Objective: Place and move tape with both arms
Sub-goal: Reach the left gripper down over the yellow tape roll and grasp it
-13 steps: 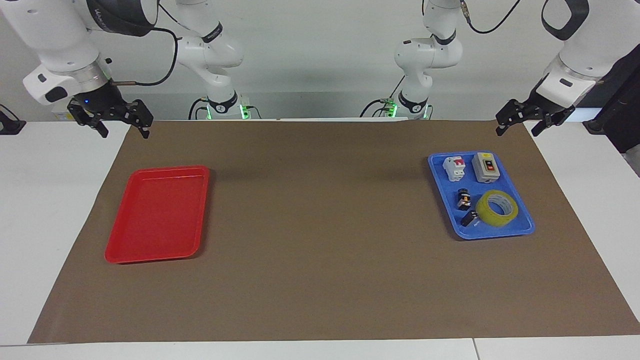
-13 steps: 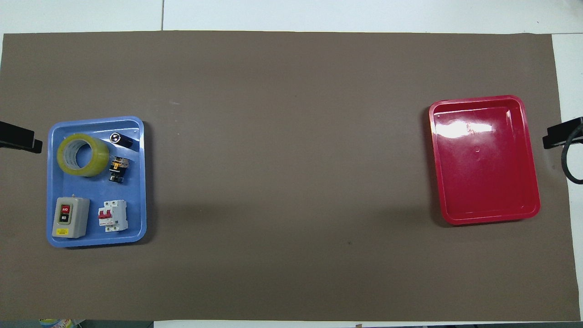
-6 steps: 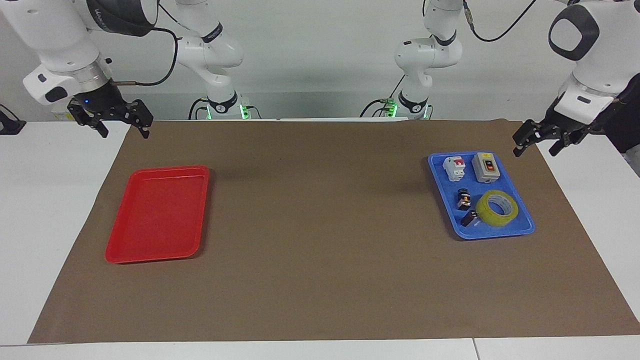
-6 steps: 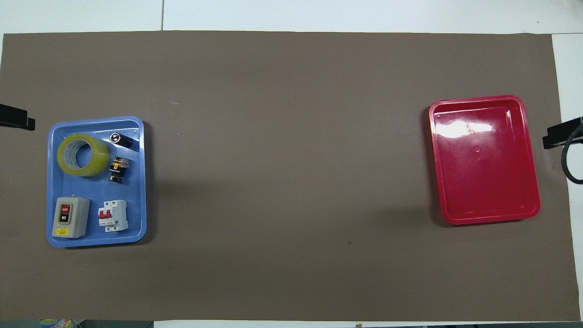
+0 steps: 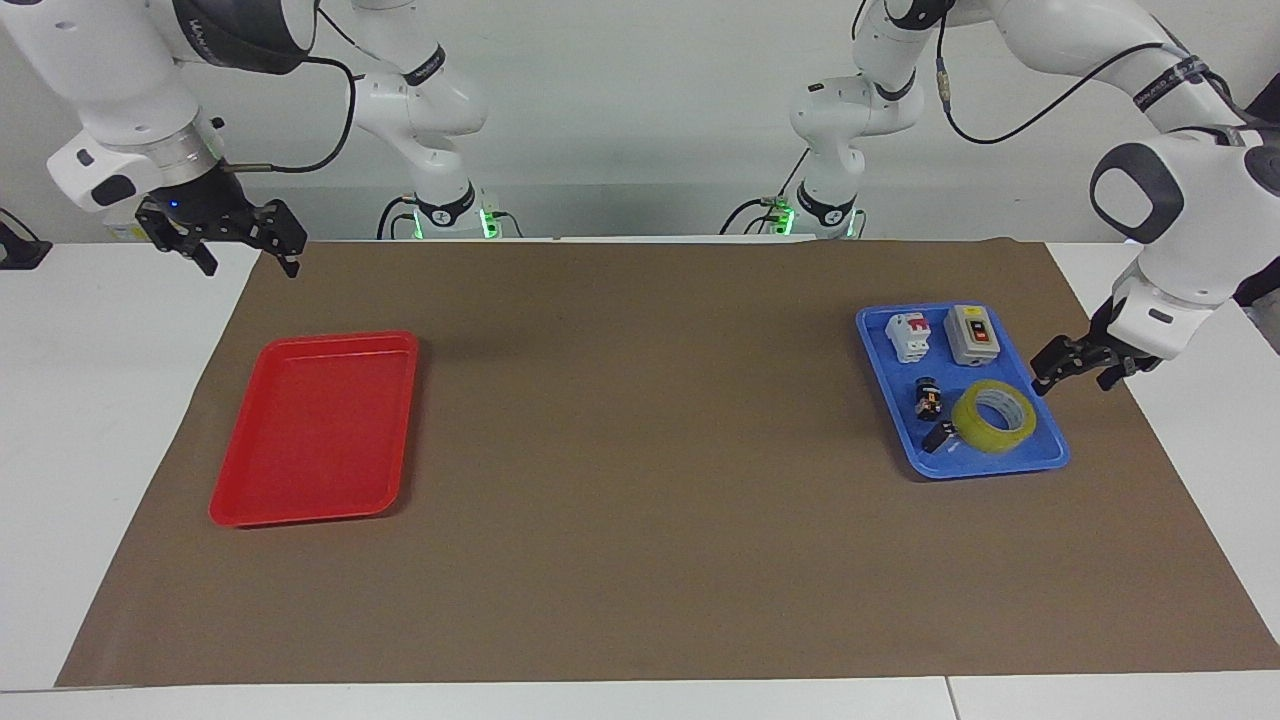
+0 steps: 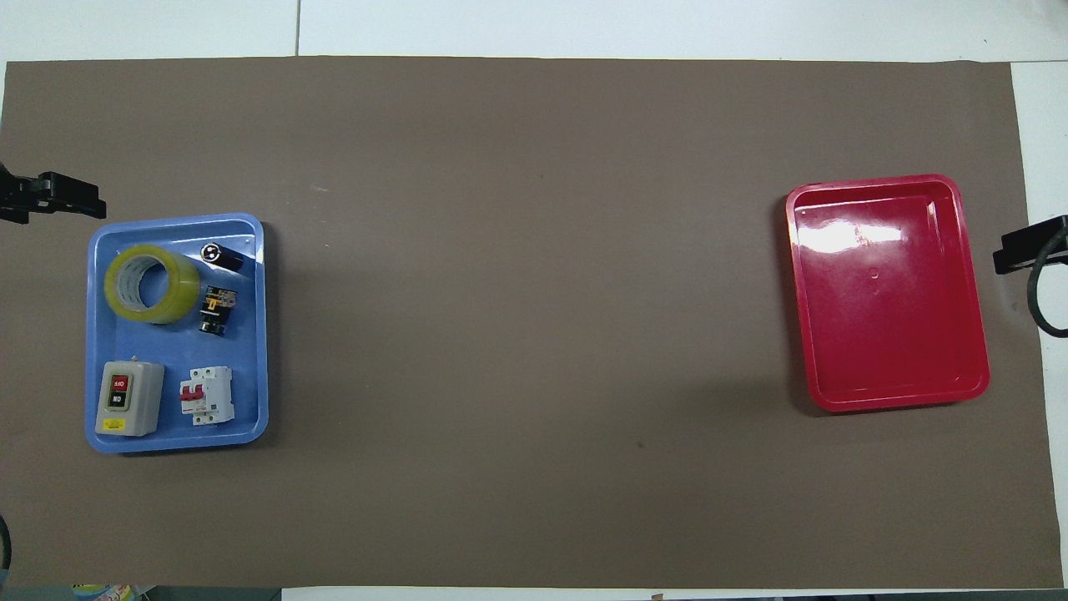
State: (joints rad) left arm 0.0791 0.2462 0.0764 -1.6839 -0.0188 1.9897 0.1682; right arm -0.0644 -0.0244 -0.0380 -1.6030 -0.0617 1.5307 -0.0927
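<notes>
The yellow tape [image 5: 990, 437] lies flat in the blue tray [image 5: 1000, 466], at the tray's end farther from the robots; it also shows in the overhead view [image 6: 117, 284]. My left gripper [image 5: 1072, 379] is open and empty, still well above the brown mat just outside the tray's rim, close to the tape but apart from it. In the overhead view only its tip [image 6: 52, 194] shows by the tray's corner [image 6: 100, 229]. My right gripper [image 5: 248, 262] is open and empty, and waits raised over the mat's side edge near the red tray [image 5: 310, 430].
The blue tray also holds a grey switch box [image 5: 972, 333], a white breaker [image 5: 908, 335], a small black and yellow part [image 5: 928, 397] and a black cylinder [image 5: 937, 436] beside the tape. The red tray [image 6: 884, 292] is empty. The brown mat [image 5: 640, 450] covers the table.
My left arm has swung down and away from the robots along the blue tray's side, and its gripper now hangs well above the mat by the tray's corner. The right arm and the objects have not moved.
</notes>
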